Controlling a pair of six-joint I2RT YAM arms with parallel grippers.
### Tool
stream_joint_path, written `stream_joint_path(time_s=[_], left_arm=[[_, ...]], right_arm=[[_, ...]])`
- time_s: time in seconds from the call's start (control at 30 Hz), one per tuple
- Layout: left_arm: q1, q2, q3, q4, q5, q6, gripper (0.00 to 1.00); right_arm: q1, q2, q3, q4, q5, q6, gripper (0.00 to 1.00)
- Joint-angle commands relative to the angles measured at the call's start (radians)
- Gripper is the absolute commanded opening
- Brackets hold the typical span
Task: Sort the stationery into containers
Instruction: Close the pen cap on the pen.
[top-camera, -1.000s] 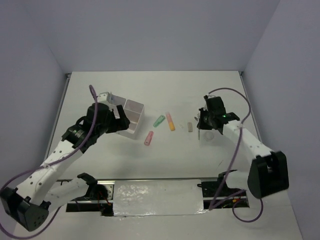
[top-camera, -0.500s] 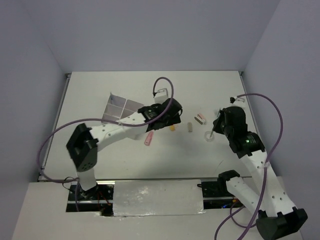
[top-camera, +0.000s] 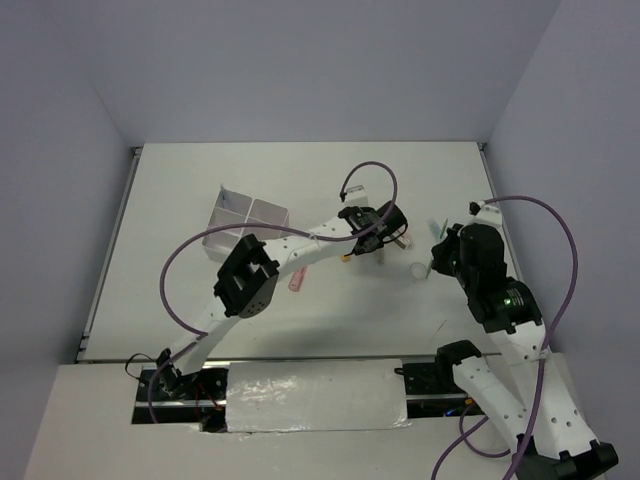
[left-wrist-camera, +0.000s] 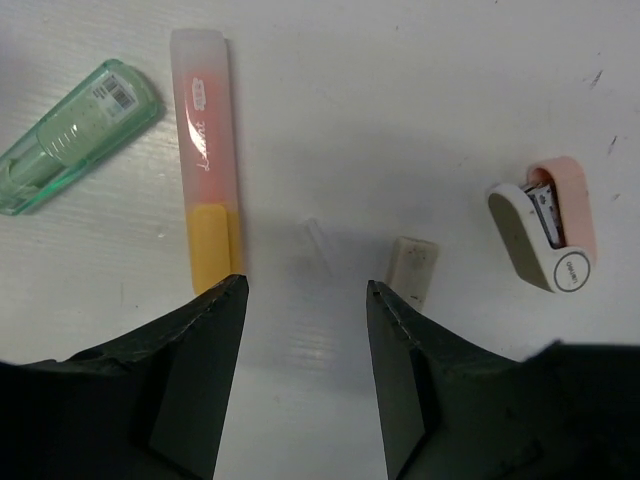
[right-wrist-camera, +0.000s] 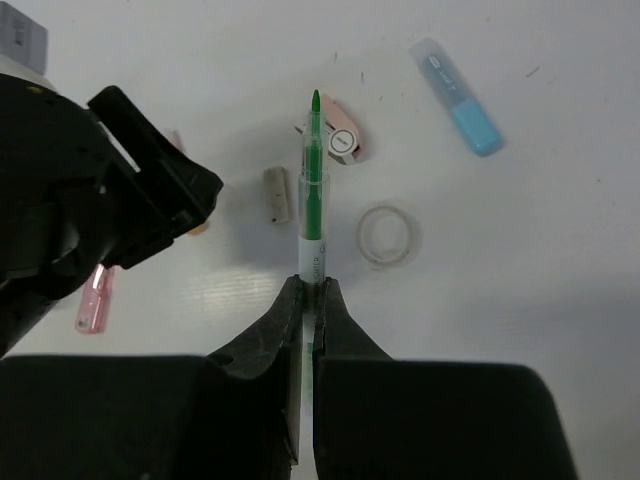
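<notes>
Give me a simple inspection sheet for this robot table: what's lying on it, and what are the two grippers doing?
Surface: white table, faintly scuffed.
Job's things: translucent whitish four-compartment plastic box, contents unclear. Loose on the table are a green stubby marker, orange-yellow highlighter, tan eraser block, pink marker, blue marker and clear tape ring.
Clutter: small pink-and-white rounded item, kind unclear.
Grippers: left gripper open, above the gap between highlighter and eraser. Right gripper shut on a thin green pen.
Cables: purple cables loop off both arms.
Surroundings: plain pale walls on three sides.
</notes>
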Motion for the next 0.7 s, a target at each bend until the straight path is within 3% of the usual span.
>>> stream_joint_path(time_s=[0.0,0.47,0.67], left_arm=[[-0.009,0.027,0.046,-0.037,-0.039,-0.039,0.63],[-0.006,0.13,0.091,-0.017,-0.077,-0.027,0.62],[0.002,0.165,0.098,-0.016,-0.048,-0.007,0.52]], right_arm=[[-0.005,-0.028,0.004,-0.004,-0.037,-0.023,0.0],[-0.005,-0.08,0.004,0.006,-0.132,-0.049,0.0],[-0.003,-0.079,0.007,0.012,-0.135,-0.055,0.0]])
